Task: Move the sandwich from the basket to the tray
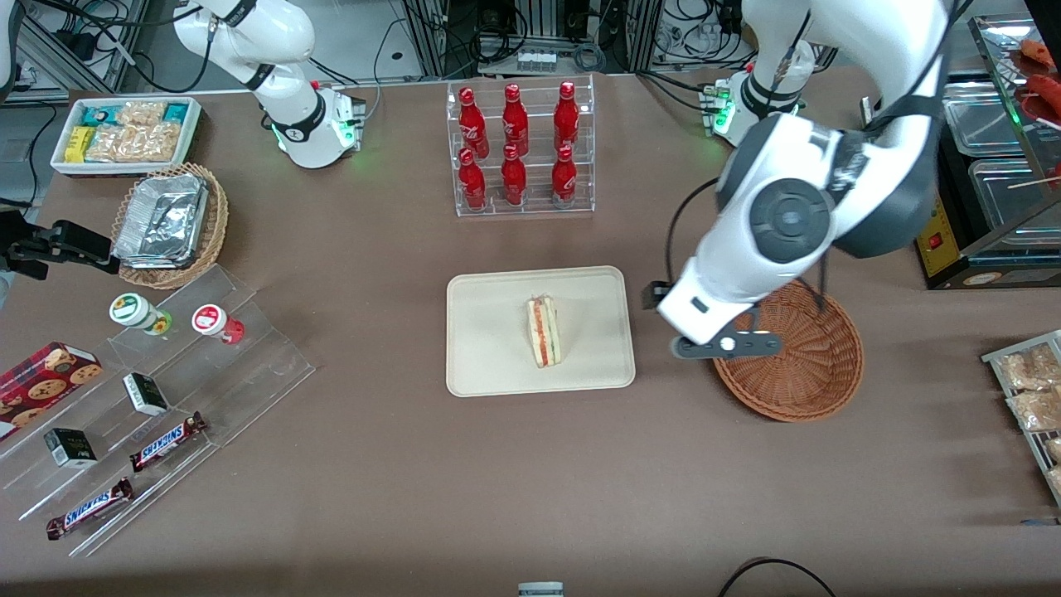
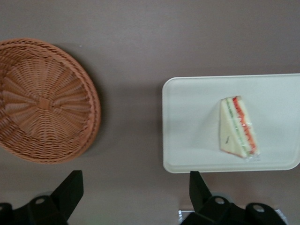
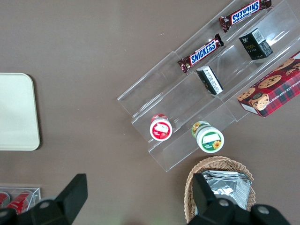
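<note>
The sandwich (image 1: pixel 544 332) lies on the cream tray (image 1: pixel 481 365) near the tray's middle, its red and green filling edge showing. In the left wrist view the sandwich (image 2: pixel 238 126) rests on the tray (image 2: pixel 187 140). The reddish-brown wicker basket (image 1: pixel 808 377) stands empty beside the tray, toward the working arm's end; it also shows in the left wrist view (image 2: pixel 44 101). My left gripper (image 2: pixel 136 197) is open and empty, raised above the table between the basket and the tray; in the front view (image 1: pixel 725 344) it hangs over the basket's rim.
A clear rack of red bottles (image 1: pixel 520 149) stands farther from the front camera than the tray. Toward the parked arm's end are a lighter wicker basket with foil containers (image 1: pixel 170 224), a white bin of snacks (image 1: pixel 124 133) and a clear stepped stand with candy bars (image 1: pixel 162 414).
</note>
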